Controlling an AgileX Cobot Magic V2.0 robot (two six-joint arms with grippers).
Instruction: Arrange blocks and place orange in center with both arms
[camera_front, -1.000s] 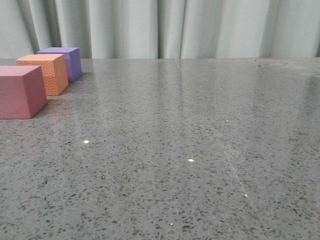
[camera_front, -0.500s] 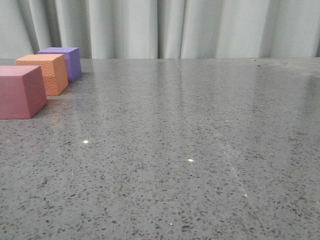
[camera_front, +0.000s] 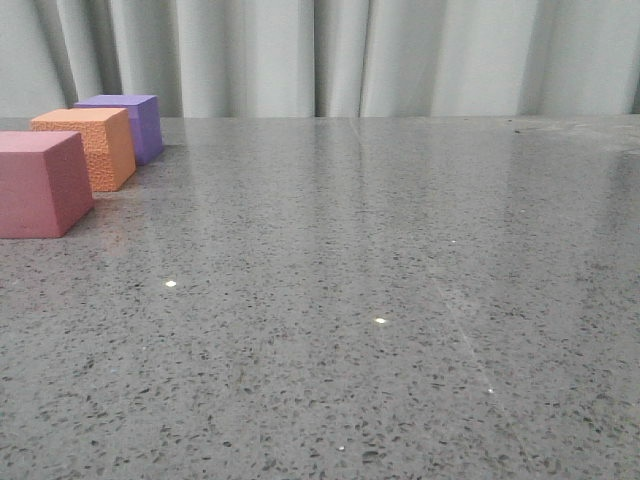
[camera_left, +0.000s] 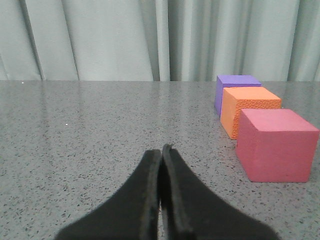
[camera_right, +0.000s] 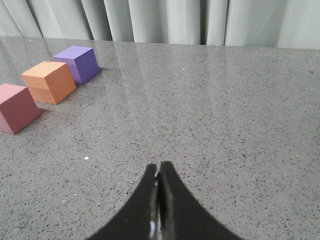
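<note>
1. Three cubes are set in a row on the left side of the grey speckled table (camera_front: 400, 300), running away from the robot: the pinkish-red cube (camera_front: 40, 183) nearest, the orange cube (camera_front: 88, 147) in the middle, the purple cube (camera_front: 128, 125) farthest.
2. Small gaps appear between neighbouring cubes in the right wrist view; the spacing is judged even.
3. With orange between the other two, the arrangement is judged complete or nearly so.
4. The left gripper (camera_left: 161, 150) is seen with its fingers pressed together, nothing held, apart from the cubes.
5. The right gripper (camera_right: 158, 167) is likewise closed on nothing, well apart from the row.
</note>
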